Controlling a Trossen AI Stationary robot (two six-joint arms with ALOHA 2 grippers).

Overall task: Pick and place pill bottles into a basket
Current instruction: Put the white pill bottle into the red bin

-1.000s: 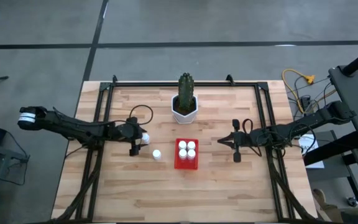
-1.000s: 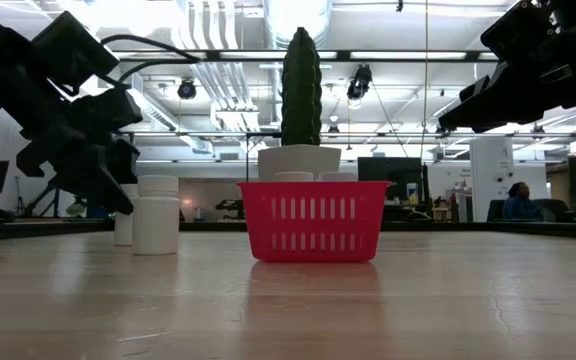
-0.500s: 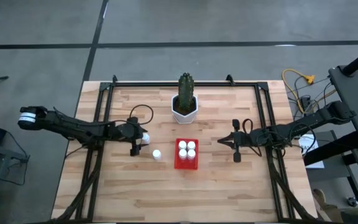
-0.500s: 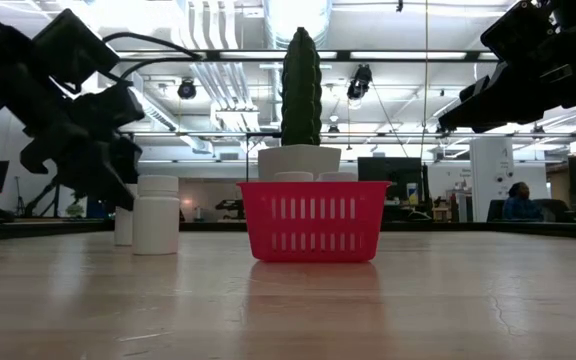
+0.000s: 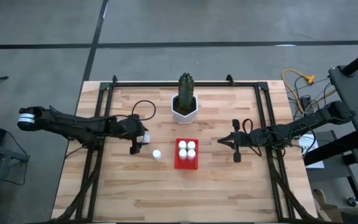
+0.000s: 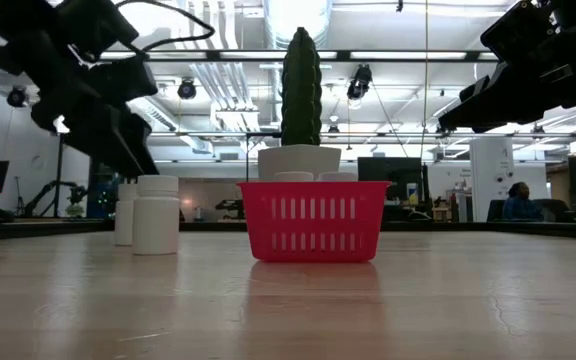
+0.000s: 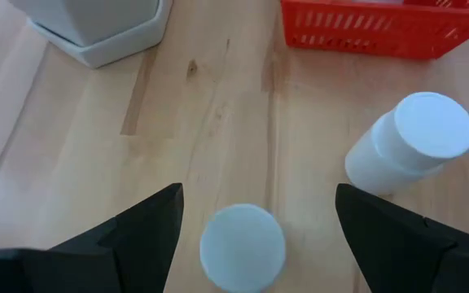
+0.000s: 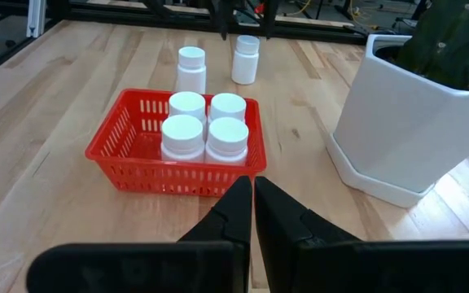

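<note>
Left tool (image 7: pixel 255 213): wide open, empty, poised above one pill bottle (image 7: pixel 243 247) standing on the worktop (image 5: pixel 229 186).
Second loose bottle (image 5: pixel 157 154): upright between that one and the basket (image 5: pixel 186 163).
Basket: holds four bottles (image 8: pixel 206 122), in front of the cactus pot (image 5: pixel 184 109).
Right tool (image 8: pixel 253 195): closed, empty, raised beside the basket.

Basket (image 8: pixel 137 167): red, holds four white bottles (image 8: pixel 206 126)
Loose bottles (image 8: pixel 190 69): two, upright beyond basket
Pot (image 8: pixel 414 122): white, beside basket
Right gripper (image 8: pixel 253 213): fingers pressed together
</note>
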